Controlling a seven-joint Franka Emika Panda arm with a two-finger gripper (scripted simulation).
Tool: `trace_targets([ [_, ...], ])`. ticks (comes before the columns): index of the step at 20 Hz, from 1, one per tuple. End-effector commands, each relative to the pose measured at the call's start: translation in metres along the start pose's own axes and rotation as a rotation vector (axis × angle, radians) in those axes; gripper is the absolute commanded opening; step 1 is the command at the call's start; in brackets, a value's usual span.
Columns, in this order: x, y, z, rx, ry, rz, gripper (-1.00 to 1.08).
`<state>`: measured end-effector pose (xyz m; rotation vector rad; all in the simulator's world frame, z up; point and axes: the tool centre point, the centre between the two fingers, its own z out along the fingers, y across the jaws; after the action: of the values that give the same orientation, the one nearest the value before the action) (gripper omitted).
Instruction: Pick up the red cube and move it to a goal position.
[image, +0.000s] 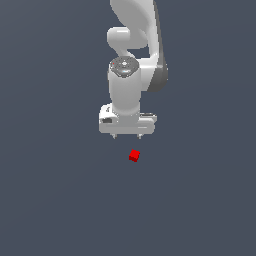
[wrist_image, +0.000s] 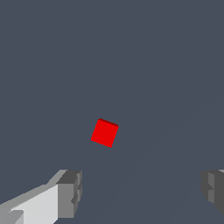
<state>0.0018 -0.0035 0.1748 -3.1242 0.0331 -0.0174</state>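
The red cube (image: 134, 155) is tiny and bright red and lies on the flat grey surface, turned a little askew. My white gripper (image: 127, 136) hangs above it with its short fingertips pointing down. The cube lies just past the fingertips, slightly toward the exterior view's right, and nothing touches it. In the wrist view the cube (wrist_image: 105, 133) shows ahead of the gripper (wrist_image: 142, 192), between the lines of the two grey fingers (wrist_image: 70, 192), which stand wide apart. The gripper is open and empty.
The plain dark grey surface (image: 60, 200) fills both views. The white arm (image: 132, 50) rises behind the gripper toward the top of the exterior view. No other objects show.
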Motion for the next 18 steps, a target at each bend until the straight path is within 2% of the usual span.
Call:
trace_targets([
  [1,0.000,0.000,0.000,0.000,0.000,0.000,1.00],
  [10,0.000,-0.005,0.020,-0.003,-0.001,0.046,1.00],
  [18,0.000,-0.016,0.072,-0.010,-0.003,0.164,1.00],
])
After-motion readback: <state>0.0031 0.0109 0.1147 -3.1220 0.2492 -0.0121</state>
